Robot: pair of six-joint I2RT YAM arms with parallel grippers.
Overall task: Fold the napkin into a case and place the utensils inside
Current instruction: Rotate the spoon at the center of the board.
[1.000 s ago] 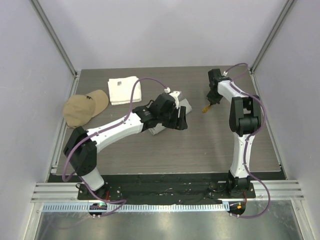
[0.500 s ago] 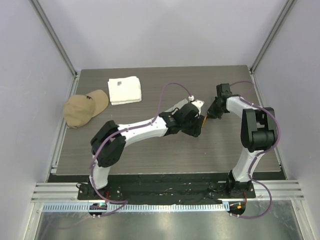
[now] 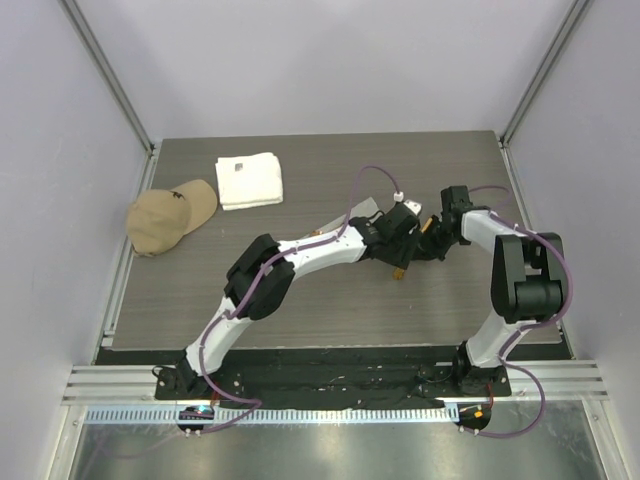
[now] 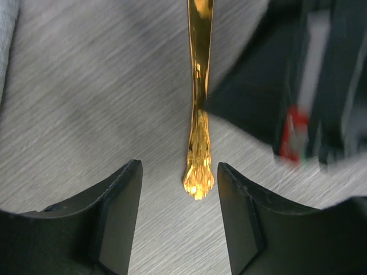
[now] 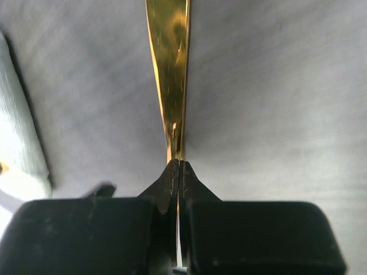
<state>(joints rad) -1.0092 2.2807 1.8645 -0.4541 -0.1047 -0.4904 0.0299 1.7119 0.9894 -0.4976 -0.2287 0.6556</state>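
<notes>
The orange-yellow utensil [image 4: 199, 86] is a slim shiny stick, and its ornate end is held up over the wood table. My right gripper [image 5: 179, 163] is shut on this utensil [image 5: 169, 57] and shows as a dark block in the left wrist view [image 4: 287, 103]. My left gripper [image 4: 179, 172] is open, with the utensil's end between its fingertips and untouched. In the top view both grippers meet at centre right, left [image 3: 403, 255] and right [image 3: 427, 247], with the utensil [image 3: 402, 270] below them. A grey napkin edge [image 4: 4, 40] shows at far left. Gold utensil parts show on the grey napkin.
A white folded towel [image 3: 249, 180] lies at the back left, with a tan cap [image 3: 170, 215] beside it near the left edge. The left arm [image 3: 310, 255] stretches across the middle of the table.
My left arm has swung from the grey cloth at centre to the right, up to the utensil. My right gripper has carried the orange utensil nearer and leftward to meet it.
</notes>
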